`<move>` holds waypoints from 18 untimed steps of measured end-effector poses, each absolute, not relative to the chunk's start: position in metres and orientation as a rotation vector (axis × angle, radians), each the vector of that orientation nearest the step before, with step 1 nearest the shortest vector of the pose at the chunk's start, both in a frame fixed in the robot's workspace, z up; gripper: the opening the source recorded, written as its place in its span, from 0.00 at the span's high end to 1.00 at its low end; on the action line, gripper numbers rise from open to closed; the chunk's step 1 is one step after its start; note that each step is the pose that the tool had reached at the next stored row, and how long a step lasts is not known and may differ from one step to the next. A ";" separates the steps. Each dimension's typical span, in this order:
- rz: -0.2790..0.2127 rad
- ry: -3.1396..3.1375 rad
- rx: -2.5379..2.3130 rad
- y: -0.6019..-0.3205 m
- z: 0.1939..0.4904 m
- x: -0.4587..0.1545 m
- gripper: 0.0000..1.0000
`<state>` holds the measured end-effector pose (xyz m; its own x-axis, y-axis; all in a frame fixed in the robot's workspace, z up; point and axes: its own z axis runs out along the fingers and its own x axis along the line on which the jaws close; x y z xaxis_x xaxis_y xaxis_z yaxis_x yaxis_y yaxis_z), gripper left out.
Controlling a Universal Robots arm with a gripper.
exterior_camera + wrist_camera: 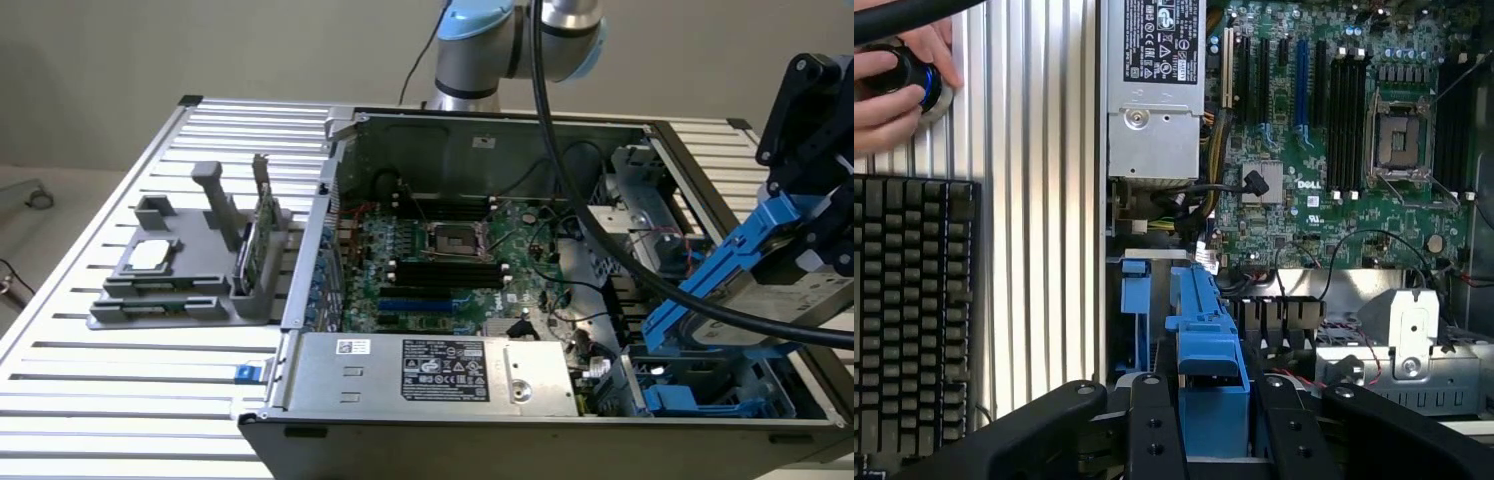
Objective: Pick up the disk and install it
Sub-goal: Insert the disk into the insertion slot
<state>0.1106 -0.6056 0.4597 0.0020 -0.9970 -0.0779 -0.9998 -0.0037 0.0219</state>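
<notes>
While over one case [494, 126], one disk [807, 300] between jaws.

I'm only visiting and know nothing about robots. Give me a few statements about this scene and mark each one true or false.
1. The gripper is clamped on the disk. True.
2. The disk sits in the blue cage. False: it hangs tilted in the gripper, outside the cage.
3. The computer case is open, its motherboard exposed. True.
4. The keyboard lies inside the case. False: it lies outside the case, by the slatted table.
5. A hand rests on a round button. True.
</notes>
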 end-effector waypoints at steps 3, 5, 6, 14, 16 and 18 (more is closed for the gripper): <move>0.104 2.188 -2.195 -0.605 0.459 0.110 0.67; 0.102 2.188 -2.195 -0.606 0.458 0.110 0.67; 0.100 2.188 -2.195 -0.606 0.458 0.110 0.67; 0.096 2.187 -2.193 -0.606 0.453 0.109 0.67; 0.096 2.186 -2.193 -0.607 0.451 0.109 0.67; 0.096 2.186 -2.193 -0.608 0.449 0.109 0.67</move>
